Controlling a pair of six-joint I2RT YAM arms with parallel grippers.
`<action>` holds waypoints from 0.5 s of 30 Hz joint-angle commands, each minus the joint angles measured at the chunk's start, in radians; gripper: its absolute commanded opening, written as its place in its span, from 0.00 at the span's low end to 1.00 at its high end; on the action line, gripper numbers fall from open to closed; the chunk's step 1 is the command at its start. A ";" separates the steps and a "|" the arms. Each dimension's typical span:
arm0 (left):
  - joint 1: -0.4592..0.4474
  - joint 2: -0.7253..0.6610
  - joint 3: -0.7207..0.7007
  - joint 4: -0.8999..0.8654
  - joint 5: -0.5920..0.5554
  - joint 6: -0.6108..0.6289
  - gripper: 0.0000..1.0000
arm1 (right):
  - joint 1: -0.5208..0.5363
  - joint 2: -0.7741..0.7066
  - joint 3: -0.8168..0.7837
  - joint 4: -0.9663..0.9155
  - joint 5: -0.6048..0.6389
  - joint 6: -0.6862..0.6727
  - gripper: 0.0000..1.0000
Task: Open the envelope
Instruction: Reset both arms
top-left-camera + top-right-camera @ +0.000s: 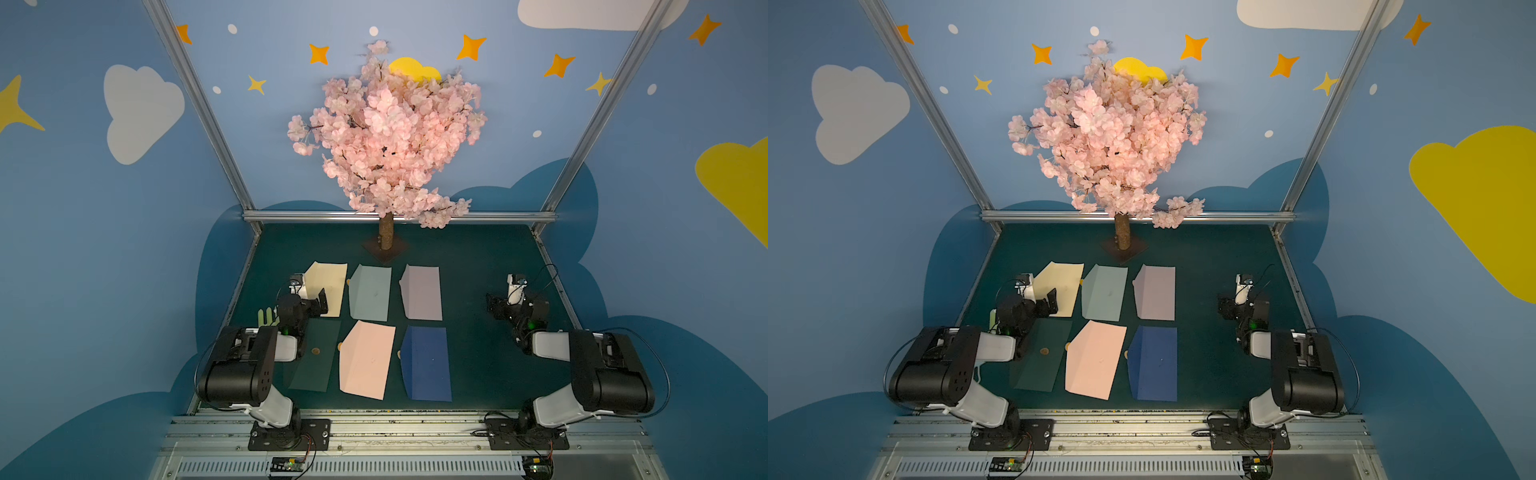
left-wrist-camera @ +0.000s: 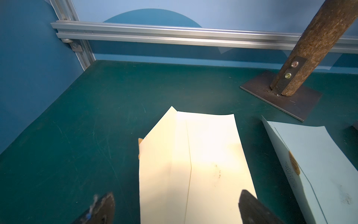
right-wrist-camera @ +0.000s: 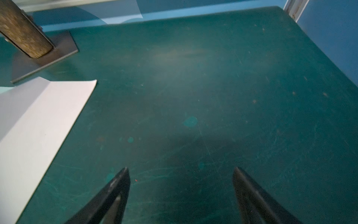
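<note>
With both the left hand [image 2: 176,195] and the right hand [image 3: 181,170] spread and empty, the cream envelope [image 1: 332,282] just left of the tree [image 1: 385,232] on the counter [image 1: 478,257] seems already open, flap out, while the dark green envelope [image 1: 316,370] farther from the tree looks sealed.

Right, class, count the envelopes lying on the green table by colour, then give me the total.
cream envelope: 1
pale blue-green envelope: 1
lavender envelope: 1
dark green envelope: 1
pink envelope: 1
navy envelope: 1
Total: 6 envelopes
</note>
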 commanded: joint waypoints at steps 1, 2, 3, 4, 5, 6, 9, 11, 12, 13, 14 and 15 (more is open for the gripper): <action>-0.004 -0.003 0.008 0.010 -0.011 0.020 1.00 | 0.000 0.033 -0.029 0.168 -0.031 -0.011 0.87; -0.004 -0.003 0.006 0.013 -0.011 0.022 1.00 | 0.001 0.035 -0.030 0.186 -0.030 -0.009 0.87; -0.004 -0.003 0.007 0.011 -0.011 0.021 1.00 | 0.000 0.020 -0.024 0.144 -0.029 -0.010 0.88; -0.005 -0.003 0.007 0.013 -0.010 0.021 1.00 | 0.001 0.018 -0.018 0.126 -0.025 0.002 0.88; -0.004 -0.003 0.006 0.012 -0.011 0.021 1.00 | 0.000 0.024 -0.024 0.145 -0.029 -0.009 0.88; -0.004 -0.003 0.006 0.012 -0.011 0.022 1.00 | 0.000 0.032 -0.030 0.175 -0.029 -0.012 0.88; -0.004 -0.001 0.006 0.011 -0.011 0.022 1.00 | 0.003 0.031 -0.029 0.171 -0.029 -0.011 0.88; -0.005 -0.001 0.008 0.010 -0.010 0.022 1.00 | 0.002 0.028 -0.029 0.165 -0.030 -0.013 0.88; -0.004 -0.001 0.009 0.010 -0.010 0.022 1.00 | 0.002 0.030 -0.028 0.170 -0.029 -0.010 0.87; -0.006 -0.001 0.009 0.010 -0.011 0.022 1.00 | 0.003 0.029 -0.029 0.169 -0.029 -0.011 0.88; -0.005 -0.002 0.009 0.009 -0.011 0.020 1.00 | 0.002 0.029 -0.029 0.167 -0.029 -0.012 0.88; -0.004 -0.001 0.009 0.008 -0.010 0.020 1.00 | 0.002 0.030 -0.029 0.170 -0.029 -0.011 0.88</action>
